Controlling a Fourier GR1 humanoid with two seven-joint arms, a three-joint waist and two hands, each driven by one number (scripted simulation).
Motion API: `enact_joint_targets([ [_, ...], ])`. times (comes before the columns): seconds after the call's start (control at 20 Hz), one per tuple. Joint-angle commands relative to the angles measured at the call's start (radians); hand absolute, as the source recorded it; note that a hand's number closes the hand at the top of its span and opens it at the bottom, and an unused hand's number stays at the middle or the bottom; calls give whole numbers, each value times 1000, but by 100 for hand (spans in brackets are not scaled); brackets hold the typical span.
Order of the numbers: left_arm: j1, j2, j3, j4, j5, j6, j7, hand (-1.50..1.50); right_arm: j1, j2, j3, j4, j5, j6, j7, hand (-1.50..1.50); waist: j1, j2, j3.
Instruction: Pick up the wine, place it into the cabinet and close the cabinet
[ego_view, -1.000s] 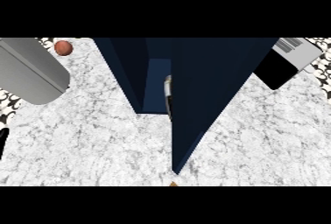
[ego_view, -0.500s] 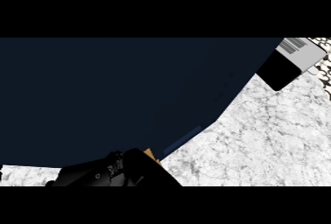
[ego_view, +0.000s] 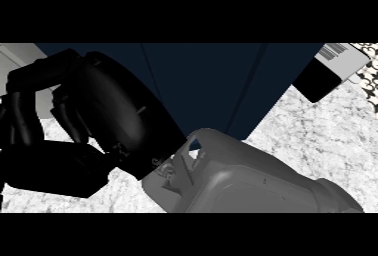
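Observation:
My right hand (ego_view: 111, 112) fills the left of the head view, very close to the camera, with its grey forearm (ego_view: 251, 182) rising from the lower right. Its fingers (ego_view: 29, 85) are loosely bent and hold nothing I can see. The hand lies in front of the dark blue cabinet door (ego_view: 214, 80), which spans the upper middle of the view; I cannot tell whether they touch. The wine shows nowhere, and neither does my left hand.
White marble counter (ego_view: 310, 130) shows to the right of the door and at the lower left. A grey and black object (ego_view: 331, 70) sits at the top right corner. A grey surface (ego_view: 16, 52) shows at the top left.
The blue door went from edge-on to spanning the upper middle of the view. My right hand and forearm rose from the lower edge up and left, and now cover the left half.

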Motion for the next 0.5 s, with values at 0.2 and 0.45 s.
enact_joint_targets([
  [0.2,-48,-30,28,41,-31,-1,36,-150,-111,3,-153,334,-53,103,-157,150,-6,2,0],
  [0.45,-46,-74,-16,30,-101,22,38,-150,-88,3,-160,432,-51,140,-255,150,-9,1,1],
])
